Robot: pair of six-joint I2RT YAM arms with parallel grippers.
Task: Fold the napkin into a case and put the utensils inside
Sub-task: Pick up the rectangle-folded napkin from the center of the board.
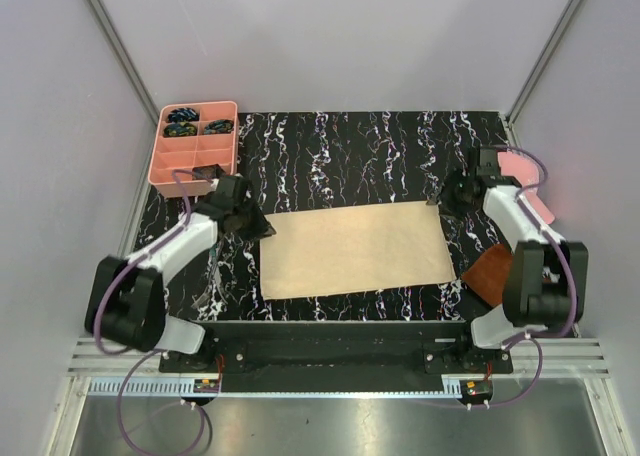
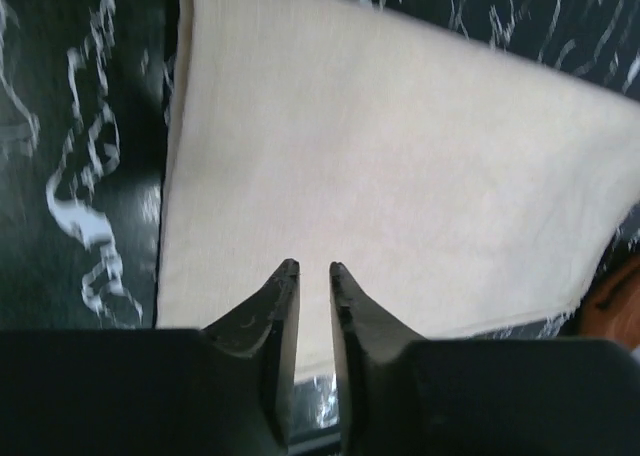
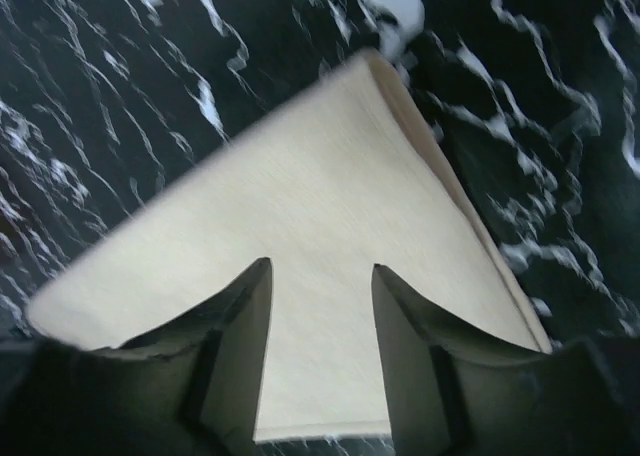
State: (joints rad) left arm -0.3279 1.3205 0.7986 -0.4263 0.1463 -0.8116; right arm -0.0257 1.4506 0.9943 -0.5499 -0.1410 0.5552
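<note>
Hovering at the far corners of the napkin point(image 1: 355, 248), which is lying flat at the middle of the table point(image 1: 350, 141), the left hand point(image 2: 310, 268) is showing a narrow gap and the right hand point(image 3: 320, 266) is standing spread, both empty; matched corner pinches are looking necessary for a square fold.

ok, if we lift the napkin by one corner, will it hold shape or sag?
Likely sags: the napkin is thin cloth lying flat. Probably light; a push would more likely wrinkle it than slide it whole. Its edge looks doubled in the right wrist view, so layers may separate.
</note>
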